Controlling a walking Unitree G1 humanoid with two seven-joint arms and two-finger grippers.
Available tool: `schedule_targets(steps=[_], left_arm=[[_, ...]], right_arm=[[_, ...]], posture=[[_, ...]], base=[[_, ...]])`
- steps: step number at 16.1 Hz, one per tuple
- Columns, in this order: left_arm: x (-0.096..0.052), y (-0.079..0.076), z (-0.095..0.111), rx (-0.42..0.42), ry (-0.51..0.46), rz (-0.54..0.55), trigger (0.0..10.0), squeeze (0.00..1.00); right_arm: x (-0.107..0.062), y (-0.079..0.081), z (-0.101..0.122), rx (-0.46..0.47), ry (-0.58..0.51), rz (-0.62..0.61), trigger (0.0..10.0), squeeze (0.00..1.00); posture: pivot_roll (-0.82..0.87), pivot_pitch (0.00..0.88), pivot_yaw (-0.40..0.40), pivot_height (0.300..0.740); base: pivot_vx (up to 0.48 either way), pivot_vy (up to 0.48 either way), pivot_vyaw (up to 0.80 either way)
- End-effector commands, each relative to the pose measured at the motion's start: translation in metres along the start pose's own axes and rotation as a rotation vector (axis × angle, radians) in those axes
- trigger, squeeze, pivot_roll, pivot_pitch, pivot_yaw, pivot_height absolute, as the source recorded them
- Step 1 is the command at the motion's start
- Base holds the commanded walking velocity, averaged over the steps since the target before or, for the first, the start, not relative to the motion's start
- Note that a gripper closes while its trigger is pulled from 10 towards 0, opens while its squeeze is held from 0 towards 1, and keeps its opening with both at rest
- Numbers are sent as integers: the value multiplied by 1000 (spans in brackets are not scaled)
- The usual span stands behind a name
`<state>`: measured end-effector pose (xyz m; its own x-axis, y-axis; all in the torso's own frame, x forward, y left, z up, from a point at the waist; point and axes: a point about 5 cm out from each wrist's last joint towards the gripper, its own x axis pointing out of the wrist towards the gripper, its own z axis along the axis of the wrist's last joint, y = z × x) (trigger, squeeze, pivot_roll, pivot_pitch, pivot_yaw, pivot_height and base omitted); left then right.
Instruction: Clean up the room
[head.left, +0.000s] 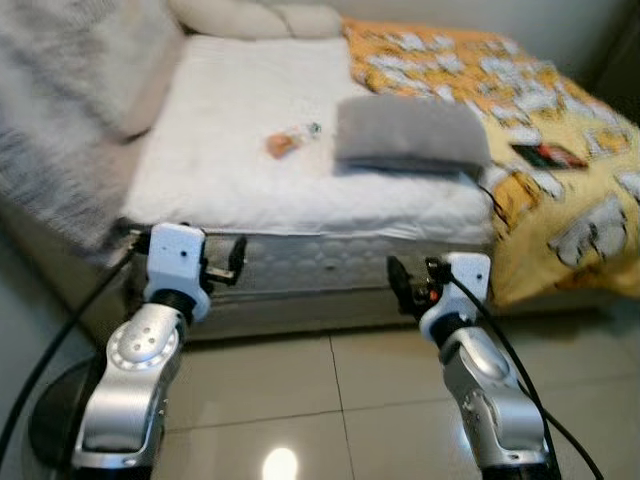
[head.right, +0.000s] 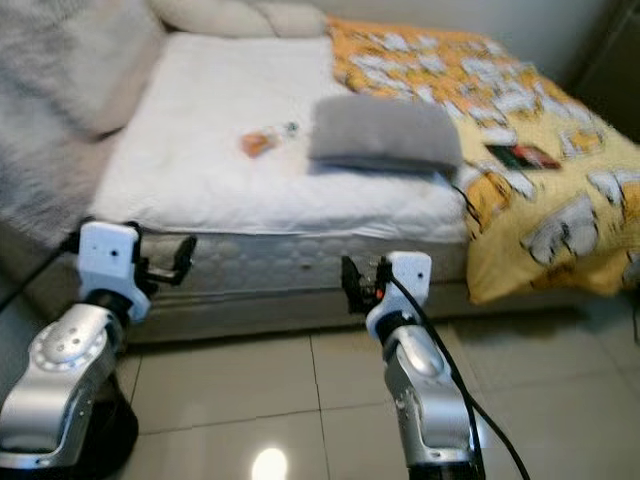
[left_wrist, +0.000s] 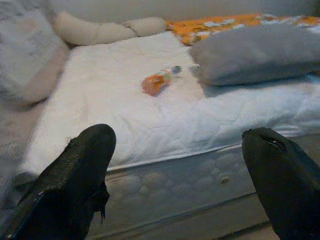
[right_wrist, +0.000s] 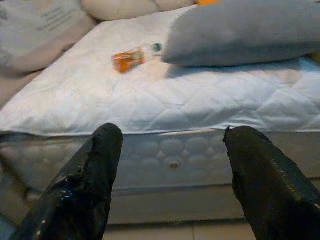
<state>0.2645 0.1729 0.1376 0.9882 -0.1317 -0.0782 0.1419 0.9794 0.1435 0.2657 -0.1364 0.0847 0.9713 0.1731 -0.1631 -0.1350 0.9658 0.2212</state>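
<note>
A small plastic bottle with an orange label (head.left: 291, 141) lies on its side on the bare white mattress (head.left: 230, 180), just left of a grey pillow (head.left: 410, 135). Both arms are raised in front of the bed's near side, short of the mattress edge. My left gripper (head.left: 228, 262) is open and empty; in its wrist view the fingers (left_wrist: 85, 165) stand wide apart, with the bottle (left_wrist: 159, 81) beyond them. My right gripper (head.left: 405, 285) is also open and empty, with the bottle (right_wrist: 131, 57) and the pillow (right_wrist: 240, 32) ahead of it.
A yellow patterned blanket (head.left: 530, 110) covers the bed's right side, with a dark flat item (head.left: 548, 155) on it. A grey fluffy throw (head.left: 60, 90) drapes the left side, and a long cream cushion (head.left: 255, 18) lies at the far end. Glossy tile floor (head.left: 330, 400) lies below.
</note>
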Motion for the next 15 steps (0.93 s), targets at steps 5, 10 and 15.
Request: schedule_targets(steps=[5,10,15], left_arm=[[1,-4,3,15,-14,-26,10000,180],[1,-4,2,15,-8,-21,10000,184],[0,-6,1,14,-6,-27,10000,184]], right_arm=[[0,-3,1,-7,-1,-14,10000,0],[4,0,3,-55,6,25,10000,0],[4,-5,3,-24,2,-2,10000,0]], posture=[[67,0,-40,740],[71,0,-43,740],[67,0,-41,740]], base=[[412,0,0],[407,0,288],[401,0,320]])
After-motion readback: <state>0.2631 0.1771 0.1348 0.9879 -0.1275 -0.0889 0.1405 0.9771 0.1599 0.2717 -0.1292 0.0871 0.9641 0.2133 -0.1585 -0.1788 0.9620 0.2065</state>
